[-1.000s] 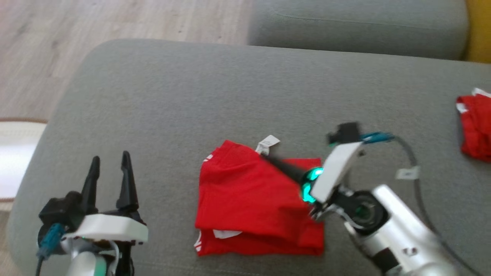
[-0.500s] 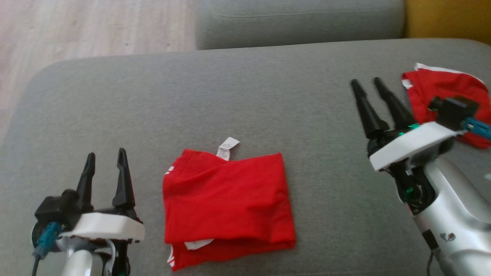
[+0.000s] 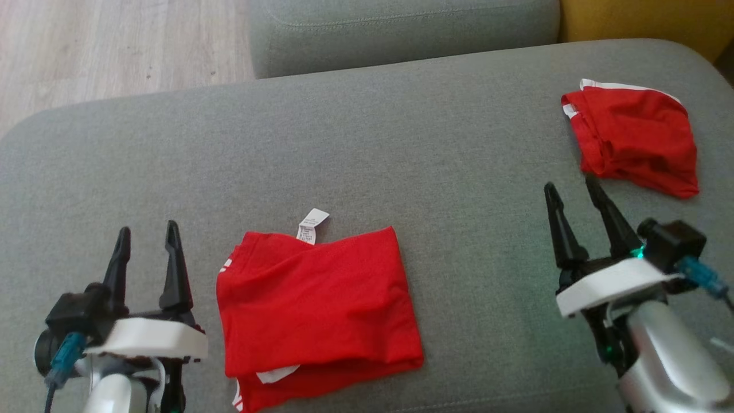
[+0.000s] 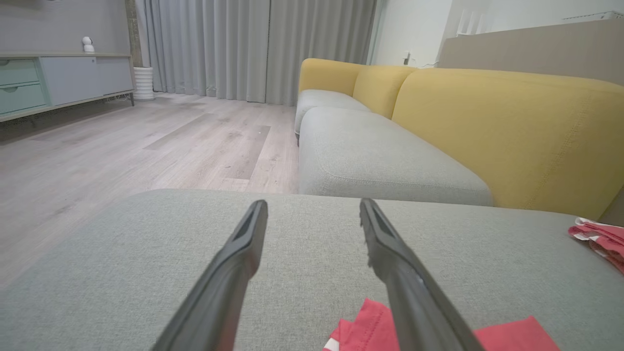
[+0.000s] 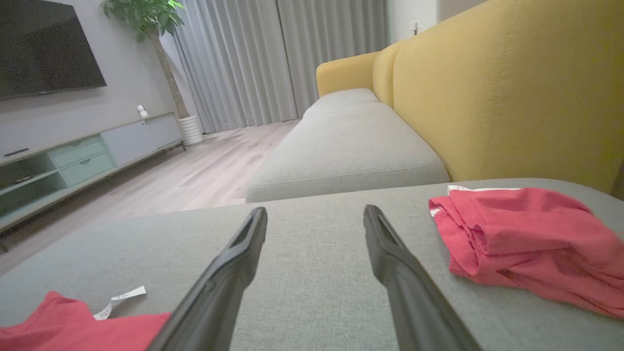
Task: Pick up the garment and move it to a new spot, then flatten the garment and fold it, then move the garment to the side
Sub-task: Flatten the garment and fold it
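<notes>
The garment (image 3: 318, 310) is red with white trim and a white tag. It lies folded into a rough rectangle on the grey cushion (image 3: 401, 143), low in the head view. My left gripper (image 3: 147, 228) stands open just to its left, apart from it. In the left wrist view the left gripper (image 4: 313, 202) holds nothing, and the garment's edge (image 4: 507, 334) shows beside the right finger. My right gripper (image 3: 569, 183) is open well to the right of the fold. The right wrist view shows the right gripper (image 5: 316, 209) empty over bare cushion, with the garment (image 5: 73, 331) at lower left.
A second red garment (image 3: 633, 137) lies bunched at the cushion's far right corner, just beyond my right fingertips (image 5: 526, 234). A yellow backrest (image 3: 642, 20) rises behind it. Another grey seat (image 3: 401, 28) adjoins at the back. Wooden floor (image 3: 114, 46) lies past the left edge.
My right gripper let go of the folded garment, opened and drew back to the right. The head camera turned right, bringing the second red garment further into view. The left gripper moved a short way.
</notes>
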Robot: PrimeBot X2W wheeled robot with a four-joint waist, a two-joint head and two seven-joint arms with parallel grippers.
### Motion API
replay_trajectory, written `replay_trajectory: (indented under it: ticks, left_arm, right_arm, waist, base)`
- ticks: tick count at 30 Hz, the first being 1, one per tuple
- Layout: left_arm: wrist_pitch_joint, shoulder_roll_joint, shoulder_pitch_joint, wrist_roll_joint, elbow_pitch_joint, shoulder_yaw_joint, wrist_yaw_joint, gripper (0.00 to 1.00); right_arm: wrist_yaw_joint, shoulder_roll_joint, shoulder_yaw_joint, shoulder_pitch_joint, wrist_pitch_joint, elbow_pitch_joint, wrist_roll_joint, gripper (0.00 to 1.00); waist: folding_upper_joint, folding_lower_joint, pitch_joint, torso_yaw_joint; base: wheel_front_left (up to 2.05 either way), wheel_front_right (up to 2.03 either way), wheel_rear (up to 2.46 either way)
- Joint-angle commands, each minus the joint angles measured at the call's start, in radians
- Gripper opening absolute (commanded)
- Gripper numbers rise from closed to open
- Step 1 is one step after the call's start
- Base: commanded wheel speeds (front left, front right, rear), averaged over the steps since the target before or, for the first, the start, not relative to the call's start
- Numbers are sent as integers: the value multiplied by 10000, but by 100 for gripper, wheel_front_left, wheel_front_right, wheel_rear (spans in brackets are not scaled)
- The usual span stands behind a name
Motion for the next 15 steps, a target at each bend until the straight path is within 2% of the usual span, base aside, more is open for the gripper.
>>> replay_trajectory:
  ticks: [1, 6, 15]
  left_arm:
    - [-122, 30, -427, 127, -346, 406, 34, 100]
    - [-122, -74, -417, 241, -309, 463, -14, 100]
    - [-122, -225, -479, 380, -198, 560, -129, 100]
  right_arm:
    - [-7, 187, -168, -75, -130, -430, -504, 100]
    - [-7, 507, -681, 155, -134, -690, -1592, 100]
    - [-7, 780, -907, 197, -136, -839, -2032, 100]
  waist:
    - [0, 0, 35, 5]
    - [0, 0, 103, 39]
    - [0, 0, 131, 187]
  base:
    - [0, 0, 0]
    - [0, 0, 0]
    - [0, 0, 0]
